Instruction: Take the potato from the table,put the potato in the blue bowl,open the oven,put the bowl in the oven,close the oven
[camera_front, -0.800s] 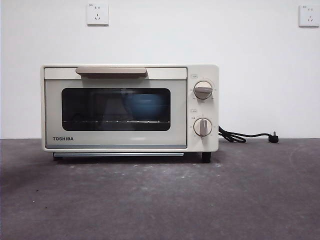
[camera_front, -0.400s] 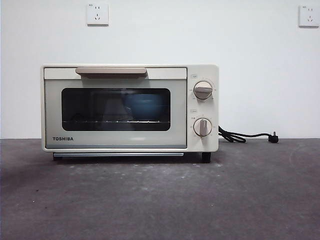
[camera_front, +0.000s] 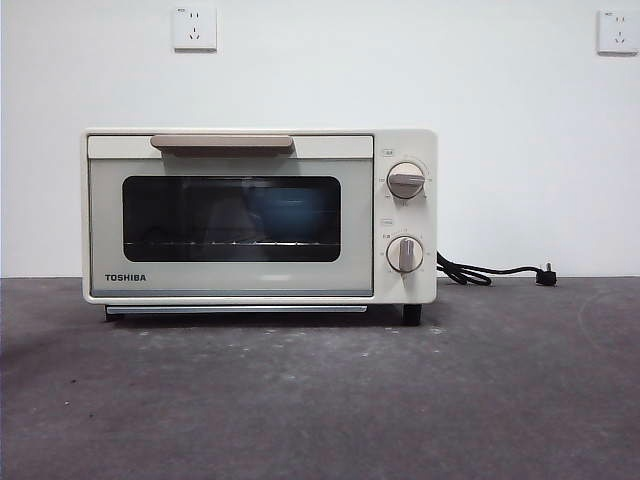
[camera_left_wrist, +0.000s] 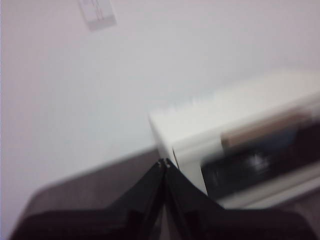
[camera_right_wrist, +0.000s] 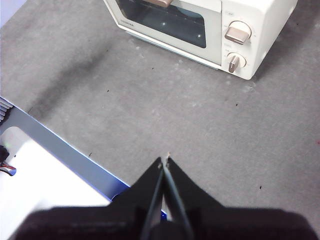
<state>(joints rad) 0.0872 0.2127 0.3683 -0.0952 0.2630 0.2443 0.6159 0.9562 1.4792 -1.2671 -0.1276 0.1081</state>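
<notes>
The blue bowl (camera_front: 290, 212) is seen dimly through the dark glass window of the oven (camera_front: 258, 215), set on the wire rack toward the right side of the window; the potato cannot be made out behind the glass. The oven door is shut, its tan bar handle (camera_front: 222, 143) lying along the top of the door, and two round knobs (camera_front: 405, 180) are stacked on the panel to the right. The oven is stood on the table (camera_front: 320, 400) toward its far edge, against a white wall, somewhat left of the middle. A black power cord (camera_front: 490, 272) is trailed along the far edge of the table to the right of the oven. Two wall sockets (camera_front: 195, 28) are mounted on the wall above. The left gripper (camera_left_wrist: 164, 163) is held up well short of the oven with its jaws pressed together, nothing between them. The right gripper (camera_right_wrist: 164, 161) is held above bare table near the front edge, well apart from the oven, its jaws likewise closed on nothing.
</notes>
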